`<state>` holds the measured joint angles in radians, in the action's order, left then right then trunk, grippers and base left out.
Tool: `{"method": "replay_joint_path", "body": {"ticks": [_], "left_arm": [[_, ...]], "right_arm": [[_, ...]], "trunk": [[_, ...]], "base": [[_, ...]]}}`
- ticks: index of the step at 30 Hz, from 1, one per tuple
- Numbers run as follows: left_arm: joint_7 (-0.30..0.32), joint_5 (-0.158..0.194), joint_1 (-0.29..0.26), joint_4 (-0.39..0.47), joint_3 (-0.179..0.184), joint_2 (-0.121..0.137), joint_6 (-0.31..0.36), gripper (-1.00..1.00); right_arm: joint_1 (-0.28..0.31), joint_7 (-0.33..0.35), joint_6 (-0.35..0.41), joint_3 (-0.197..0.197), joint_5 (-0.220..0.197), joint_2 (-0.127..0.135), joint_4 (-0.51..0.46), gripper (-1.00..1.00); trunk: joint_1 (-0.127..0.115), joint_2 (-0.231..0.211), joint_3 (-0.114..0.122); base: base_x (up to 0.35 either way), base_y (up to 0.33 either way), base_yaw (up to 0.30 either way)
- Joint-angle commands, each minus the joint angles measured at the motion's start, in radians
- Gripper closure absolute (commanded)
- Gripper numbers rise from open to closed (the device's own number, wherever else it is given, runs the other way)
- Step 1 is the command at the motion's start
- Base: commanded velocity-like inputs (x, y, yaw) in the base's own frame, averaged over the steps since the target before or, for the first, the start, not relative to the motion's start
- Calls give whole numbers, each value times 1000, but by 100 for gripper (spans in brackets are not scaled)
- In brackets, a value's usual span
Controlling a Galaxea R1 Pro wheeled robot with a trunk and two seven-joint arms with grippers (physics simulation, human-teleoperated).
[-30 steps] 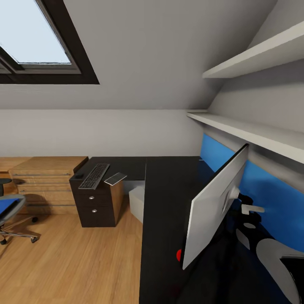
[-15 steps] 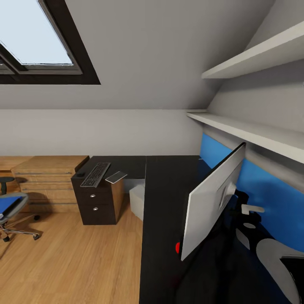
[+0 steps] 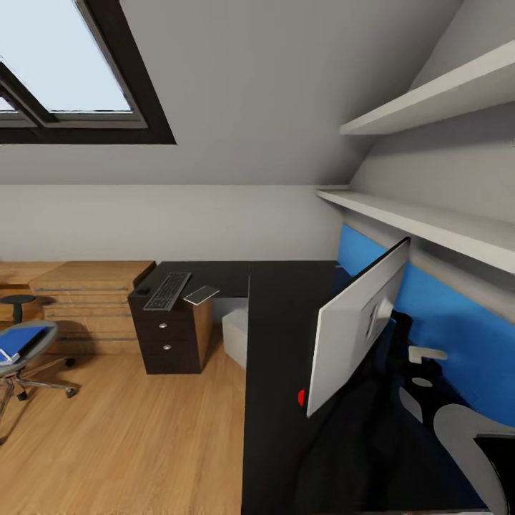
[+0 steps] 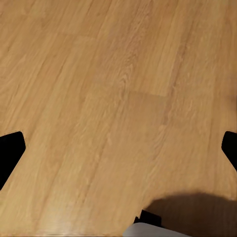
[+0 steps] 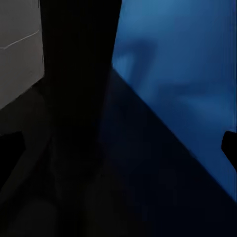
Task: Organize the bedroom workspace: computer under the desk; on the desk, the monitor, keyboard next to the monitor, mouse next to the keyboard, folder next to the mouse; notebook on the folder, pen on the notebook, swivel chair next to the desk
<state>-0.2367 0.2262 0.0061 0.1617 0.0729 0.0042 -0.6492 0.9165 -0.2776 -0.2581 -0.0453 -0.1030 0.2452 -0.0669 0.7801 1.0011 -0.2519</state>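
Head view: the monitor [image 3: 357,329] stands tilted on the bench [image 3: 279,336], silver back to the camera, its stand apparently in the right claw's reach. Keyboard [image 3: 167,290], mouse [image 3: 143,290] and notebook [image 3: 201,294] lie on the far wing; the computer [image 3: 234,336] sits beneath; the folder [image 3: 21,340] rests on the chair [image 3: 25,357], well apart. Left wrist view: floor [image 4: 118,98] only; fingertips [image 4: 10,148] spread, claw released. Right wrist view: dark stand [image 5: 79,98] against a blue panel [image 5: 182,74]; whether this claw is clenched cannot be told.

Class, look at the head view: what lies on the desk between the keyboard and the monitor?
A small flat grey tablet-like item beside the keyboard, then bare black desk up to the monitor.
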Motion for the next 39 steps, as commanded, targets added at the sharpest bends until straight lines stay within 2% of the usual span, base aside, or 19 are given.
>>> {"method": "replay_joint_path", "body": {"ticks": [1, 5, 13, 14, 15, 18, 23, 25, 29, 31, 36, 39], "left_arm": [[-4, 7, 1, 2, 7, 0, 1, -100], [-6, 8, 1, 1, 6, 1, 5, -100], [-7, 8, 1, 2, 4, 4, 21, -100], [-7, 8, 1, 2, 4, 5, 33, -100], [-7, 9, 1, 2, 5, 8, 74, -100], [-7, 10, 1, 2, 3, 22, 118, -100], [-4, 10, 1, 2, 2, 26, 129, -100], [-4, 10, 1, 2, 2, 26, 130, -100], [-2, 10, 1, 2, 2, 26, 132, -100], [-1, 10, 1, 2, 2, 26, 132, -100], [0, 10, 1, 2, 2, 26, 133, -100], [0, 9, 1, 2, 2, 26, 133, -100]], "right_arm": [[1, 0, -7, -5, -10, -1, 1, -100], [1, 2, -18, -2, -14, -8, -1, -100], [1, -1, -183, 6, -23, -80, 8, -100], [0, -2, -211, 7, -24, -93, 10, -100], [-11, -3, -261, 8, -26, -114, 13, -100], [-17, -5, -286, 9, -36, -130, 13, -100], [-22, -8, -308, 9, -80, -135, 11, -100], [-27, -8, -318, 8, -85, -136, 10, -100], [-63, -8, -397, 8, -99, -138, 7, -100], [-65, -8, -397, 10, -109, -138, 6, -100], [-65, -8, -365, 10, -152, -137, 2, -100], [-65, -7, -262, 11, -182, -134, -30, -100]], "trunk": [[0, 1, -1], [0, 1, -1], [0, 1, -1], [0, 1, -1], [0, 1, -1], [0, 1, -1], [0, 1, -1], [0, 1, -1], [0, 1, -1], [0, 1, -1], [0, 1, -1], [0, 1, -1]], "base": [[-325, 121, 0], [-327, 140, 0], [-324, 161, 0], [-290, 151, 0], [-118, 53, 0], [-56, 25, 0], [-9, 4, 0], [-3, 1, 0], [0, 0, 0], [0, 0, 0], [0, 0, 0], [0, 0, 0]]}}
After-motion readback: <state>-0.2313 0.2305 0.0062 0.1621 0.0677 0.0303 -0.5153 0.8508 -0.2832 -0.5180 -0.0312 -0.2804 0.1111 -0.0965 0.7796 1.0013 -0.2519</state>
